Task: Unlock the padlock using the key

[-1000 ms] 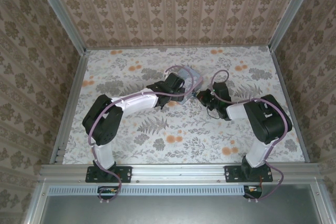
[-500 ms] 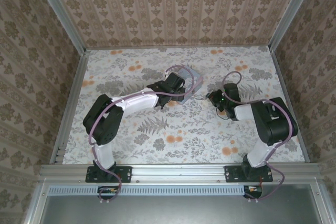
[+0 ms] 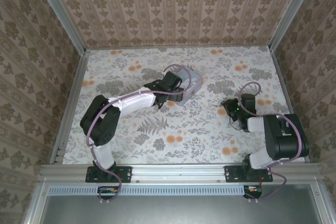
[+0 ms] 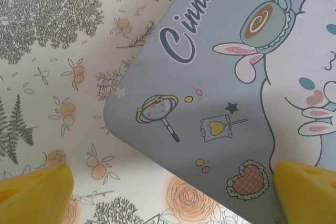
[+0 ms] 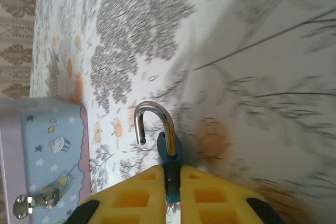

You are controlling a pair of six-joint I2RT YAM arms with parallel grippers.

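Seen from above, a bench (image 3: 131, 145) covered in a floral print carries a pale blue tin (image 3: 190, 83) with a cartoon rabbit on its lid, lying near the middle. The left arm (image 3: 131, 100) reaches in from the tin's near-left side, its wrist over the tin's left edge. In the left wrist view the jaws stand wide: one yellow pad (image 4: 37, 190) hangs over bare bench just off the tin's corner, the other over the printed lid (image 4: 210, 103), and neither pad grips anything. The right arm (image 3: 273, 129) is folded well to the right of the tin, nearer the front edge of the bench, its wrist pointing back toward the tin. In the right wrist view the jaws are drawn narrow, their yellow pads (image 5: 131, 198) pressed against a small padlock (image 5: 169, 148) with a teal body. Its silver shackle (image 5: 152, 114) curves up and over toward the tin, with one leg hanging free of the body. The tin's side wall (image 5: 37, 145) and a small metal clasp (image 5: 31, 203) lie beyond the padlock, apart from it.
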